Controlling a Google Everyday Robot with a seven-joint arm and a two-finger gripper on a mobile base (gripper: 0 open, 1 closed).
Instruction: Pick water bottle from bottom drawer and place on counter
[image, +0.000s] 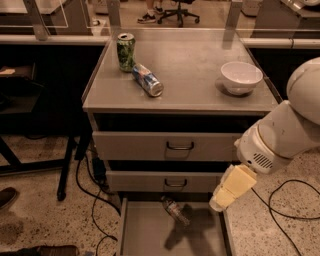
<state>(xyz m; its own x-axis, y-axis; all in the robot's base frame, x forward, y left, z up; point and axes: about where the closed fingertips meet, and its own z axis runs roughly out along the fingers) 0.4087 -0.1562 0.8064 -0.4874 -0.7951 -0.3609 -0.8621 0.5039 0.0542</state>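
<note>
The water bottle (175, 210) is a small clear bottle lying on its side at the back of the open bottom drawer (142, 236), just below the middle drawer's front. My gripper (226, 191) is the cream-coloured end of the white arm. It hangs over the drawer's right wall, to the right of the bottle and a little above it, apart from it. Its shadow falls on the drawer floor beside the bottle. The counter (192, 65) is the grey top of the cabinet.
On the counter stand a green can (125, 51), a blue-and-silver can (148, 80) lying on its side, and a white bowl (241, 76) at the right. Two upper drawers (175, 146) are shut. Cables (87, 190) run over the floor on both sides.
</note>
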